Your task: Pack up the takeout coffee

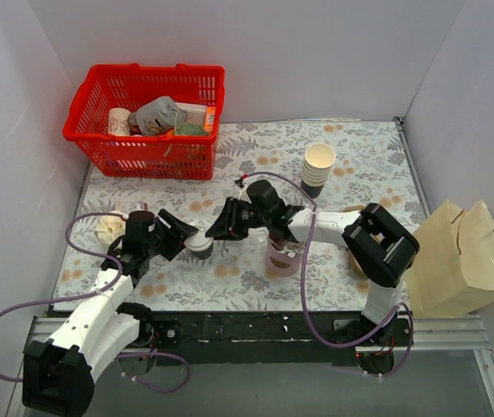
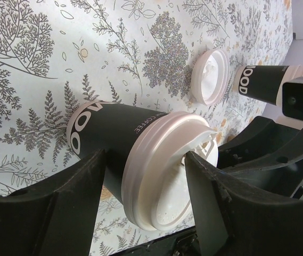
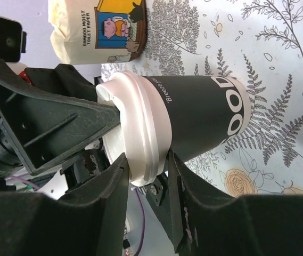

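Top external: left claw point(image 1: 186, 241) and right claw point(image 1: 214, 233) both grip coffee point(image 1: 200, 248), likely pressing its lid down; next, right must release and leave it in place.

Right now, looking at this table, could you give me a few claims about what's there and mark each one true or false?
1. The takeout coffee has its white lid on. True.
2. The paper bag sits inside the red basket. False: the bag stands at the right side, and the basket is at the far left corner.
3. The left tool and the right tool are both at the coffee, each with its fingers at the edge of its lid. True.
4. The stack of cream cups lies tipped on its side. False: it stands upright, open end up, well away from both tools.
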`<state>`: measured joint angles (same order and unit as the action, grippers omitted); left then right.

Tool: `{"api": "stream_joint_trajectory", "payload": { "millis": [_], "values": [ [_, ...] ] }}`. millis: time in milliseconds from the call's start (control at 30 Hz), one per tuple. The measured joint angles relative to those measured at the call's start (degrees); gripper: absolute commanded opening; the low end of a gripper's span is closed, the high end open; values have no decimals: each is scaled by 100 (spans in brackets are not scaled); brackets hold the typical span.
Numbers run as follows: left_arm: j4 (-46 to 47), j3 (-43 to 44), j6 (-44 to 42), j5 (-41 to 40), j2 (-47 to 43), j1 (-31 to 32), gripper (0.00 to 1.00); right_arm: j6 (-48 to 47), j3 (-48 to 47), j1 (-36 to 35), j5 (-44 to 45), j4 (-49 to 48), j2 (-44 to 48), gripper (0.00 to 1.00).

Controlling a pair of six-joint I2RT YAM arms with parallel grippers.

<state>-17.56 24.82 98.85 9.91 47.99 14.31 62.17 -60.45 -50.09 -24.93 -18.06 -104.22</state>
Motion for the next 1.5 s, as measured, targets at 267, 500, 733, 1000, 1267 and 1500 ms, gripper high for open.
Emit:
{"api": "stream_joint_trajectory", "payload": {
  "millis": [267, 500, 733, 1000, 1267, 1500],
  "values": [
    [-11, 2, 2, -4, 0, 0, 57, 341, 448, 52, -92, -901, 0, 1],
    [-87, 42, 68, 81, 57, 2, 57, -348, 387, 9, 251, -452, 210, 1],
    [-111, 55, 90, 79, 72, 0, 57, -612, 149, 11, 131, -153, 146, 9],
    [-175, 162, 127, 59, 225, -26, 55, -1167, -573, 11, 186, 1067, 59, 34],
    [-286, 256, 79, 61, 315, -26, 55, -1156, -579, 0, 140, 1071, 68, 55],
    [-293, 269, 17, 105, 321, -20, 55, -1198, -579, -28, 133, 1158, 136, 62]
  ]
}}
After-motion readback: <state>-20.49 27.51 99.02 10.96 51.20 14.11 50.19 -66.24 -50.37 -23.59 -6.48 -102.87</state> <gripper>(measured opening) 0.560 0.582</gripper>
